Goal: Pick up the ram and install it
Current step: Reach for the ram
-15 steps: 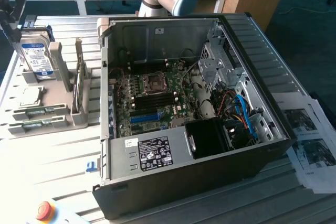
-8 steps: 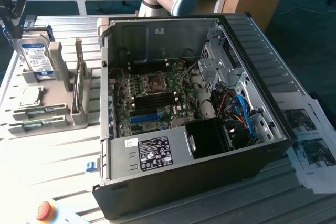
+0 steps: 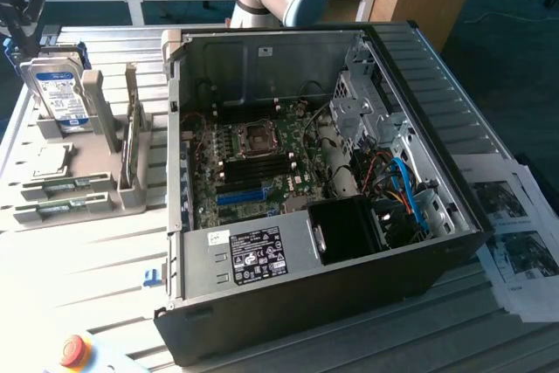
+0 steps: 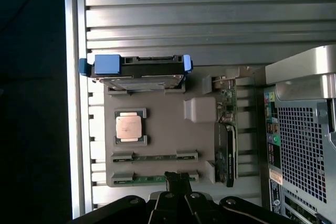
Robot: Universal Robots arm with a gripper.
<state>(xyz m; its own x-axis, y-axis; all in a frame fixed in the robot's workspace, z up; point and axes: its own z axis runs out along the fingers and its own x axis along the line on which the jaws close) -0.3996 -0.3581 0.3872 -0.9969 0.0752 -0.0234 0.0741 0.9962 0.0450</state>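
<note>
Two rams, thin green sticks, lie flat in slots along one edge of the grey holder tray (image 3: 131, 203): one ram (image 3: 65, 185) (image 4: 155, 156) and a second ram (image 3: 57, 210) (image 4: 144, 179) beside it. My gripper (image 3: 24, 28) (image 4: 177, 177) hangs high above the tray at the exterior view's far left. It is shut and holds nothing, and in the wrist view its tip lines up over the second stick. The open computer case (image 3: 419, 67) lies at centre, with the black motherboard slots (image 3: 253, 163) exposed.
The tray also holds a silver hard drive (image 3: 57, 93) (image 4: 137, 72) standing upright, a CPU (image 3: 51, 159) (image 4: 129, 127) and an upright card (image 3: 131, 141) (image 4: 226, 150). A red stop button (image 3: 74, 351) sits near the front. Printed papers (image 3: 515, 233) lie at the exterior view's right.
</note>
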